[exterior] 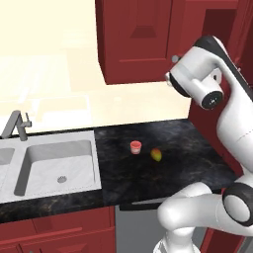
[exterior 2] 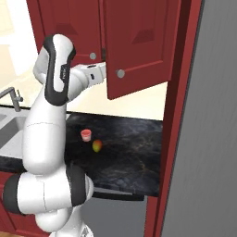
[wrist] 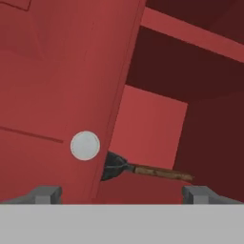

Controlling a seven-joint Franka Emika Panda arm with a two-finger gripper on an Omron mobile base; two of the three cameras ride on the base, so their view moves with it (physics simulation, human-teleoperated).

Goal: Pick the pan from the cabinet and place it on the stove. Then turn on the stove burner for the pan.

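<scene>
The cabinet (exterior 2: 139,41) hangs above the counter, and its right door (wrist: 52,86) with a round silver knob (wrist: 85,145) stands ajar. Through the gap in the hand view I see part of the pan (wrist: 112,167) on the shelf inside. Its dark bowl is mostly hidden behind the door edge, and its brown wooden handle (wrist: 162,172) points right. My gripper (wrist: 122,195) is open, fingertips wide apart, just in front of the door edge and the opening, holding nothing. In the right base view my hand (exterior 2: 98,73) reaches up beside the door knobs. The stove and its burner are out of view.
On the dark counter (exterior: 197,163) below stand a small red cup (exterior: 136,147) and a yellow-red fruit (exterior: 156,154). A steel sink (exterior: 59,165) with a faucet (exterior: 17,123) lies to the left. A tall grey unit (exterior 2: 208,139) with a red side panel rises on the right.
</scene>
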